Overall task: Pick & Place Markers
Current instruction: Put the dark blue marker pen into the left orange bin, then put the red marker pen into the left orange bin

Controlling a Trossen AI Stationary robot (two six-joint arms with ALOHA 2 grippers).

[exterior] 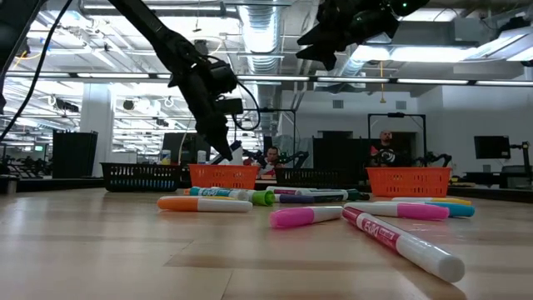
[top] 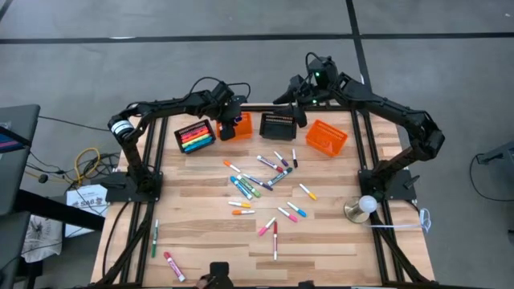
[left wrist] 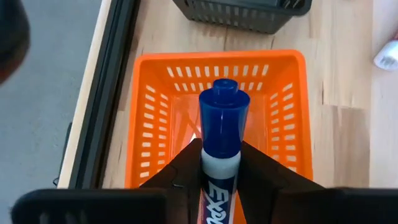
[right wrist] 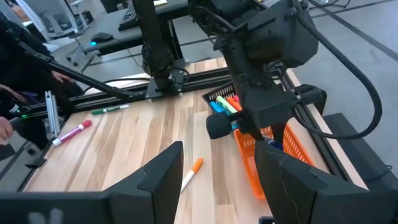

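Observation:
My left gripper [top: 230, 122] hangs over the nearer orange basket [left wrist: 155, 124], also seen in the high view [top: 243, 127], and is shut on a blue-capped white marker [left wrist: 223, 112]. My right gripper [right wrist: 221, 177] is open, raised over the table's far edge [top: 299, 98], and touches nothing. Many markers [top: 265, 183] lie loose on the table's middle. Two more markers [top: 174, 266] lie near the table's near left corner. The left black basket [top: 195, 136] holds several coloured markers. My left gripper pinches the marker's white barrel [left wrist: 221, 165] just behind the blue cap between its two fingers [left wrist: 186, 165]. The marker lies across the fingers. Its cap end [left wrist: 224, 93] sticks out from between the fingertips over the orange basket's open top, lifted clear.
A second black basket [top: 279, 125] and a second orange basket [top: 327, 136] stand along the far edge. A round metal stand with a white ball [top: 361, 207] sits near the right edge. Black frame rails [left wrist: 106, 93] border the table. People [exterior: 384, 150] show in the room beyond.

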